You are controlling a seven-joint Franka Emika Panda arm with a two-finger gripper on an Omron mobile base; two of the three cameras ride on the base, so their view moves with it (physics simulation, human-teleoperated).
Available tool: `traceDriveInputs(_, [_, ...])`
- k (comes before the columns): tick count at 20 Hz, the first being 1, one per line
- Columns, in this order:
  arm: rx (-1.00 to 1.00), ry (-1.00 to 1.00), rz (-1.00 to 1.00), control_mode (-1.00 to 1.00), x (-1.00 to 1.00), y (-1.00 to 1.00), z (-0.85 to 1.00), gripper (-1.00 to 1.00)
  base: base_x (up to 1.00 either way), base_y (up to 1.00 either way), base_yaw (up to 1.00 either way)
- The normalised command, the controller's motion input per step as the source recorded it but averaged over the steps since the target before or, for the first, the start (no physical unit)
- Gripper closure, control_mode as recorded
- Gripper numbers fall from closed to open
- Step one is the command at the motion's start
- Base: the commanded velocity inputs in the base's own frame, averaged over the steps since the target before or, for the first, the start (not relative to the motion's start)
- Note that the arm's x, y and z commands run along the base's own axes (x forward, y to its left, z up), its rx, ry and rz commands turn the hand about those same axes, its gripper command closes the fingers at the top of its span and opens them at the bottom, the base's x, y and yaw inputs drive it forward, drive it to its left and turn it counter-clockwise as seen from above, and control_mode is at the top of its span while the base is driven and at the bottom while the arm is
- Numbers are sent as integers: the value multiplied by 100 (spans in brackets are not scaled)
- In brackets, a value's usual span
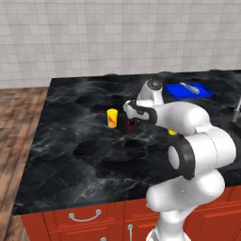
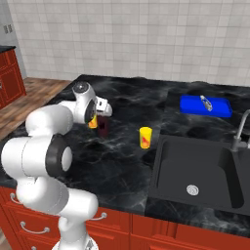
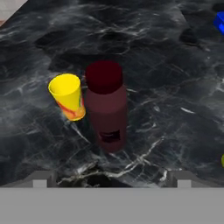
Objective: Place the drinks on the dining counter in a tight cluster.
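Note:
A dark maroon bottle (image 3: 106, 105) stands upright on the black marbled dining counter (image 3: 170, 83). A short yellow can with red marks (image 3: 68, 96) stands close beside it. My gripper (image 3: 111, 178) hovers above and just short of the bottle, open, with nothing between its fingers. In the left base view the gripper (image 1: 127, 108) hangs over the maroon bottle (image 1: 130, 125), the yellow can (image 1: 112, 117) is to its left, and a second yellow can (image 1: 172, 132) peeks out behind the arm. From the right, that second can (image 2: 145, 137) stands alone near the sink.
A flat blue tray (image 2: 205, 106) lies at the back right of the counter. A black sink (image 2: 195, 166) with a faucet (image 2: 239, 132) takes up the right side. Red drawer fronts (image 1: 84, 217) run below the slab's front edge. Wooden floor (image 1: 19, 117) lies to the left.

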Motion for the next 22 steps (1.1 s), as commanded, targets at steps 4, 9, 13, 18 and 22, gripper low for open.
traceDriveInputs(4, [0,0,-2,-100,-61,0,2,-100,0,0,0])
traceDriveInputs(9, [0,0,0,-100,-63,0,0,-100,0,0,0])
traceDriveInputs(13, [0,0,0,-100,-58,0,1,-100,0,0,0])
traceDriveInputs(18, [0,0,0,-100,-59,0,1,-100,0,0,0])
traceDriveInputs(22, [0,0,0,-100,-62,0,0,-100,0,0,0])
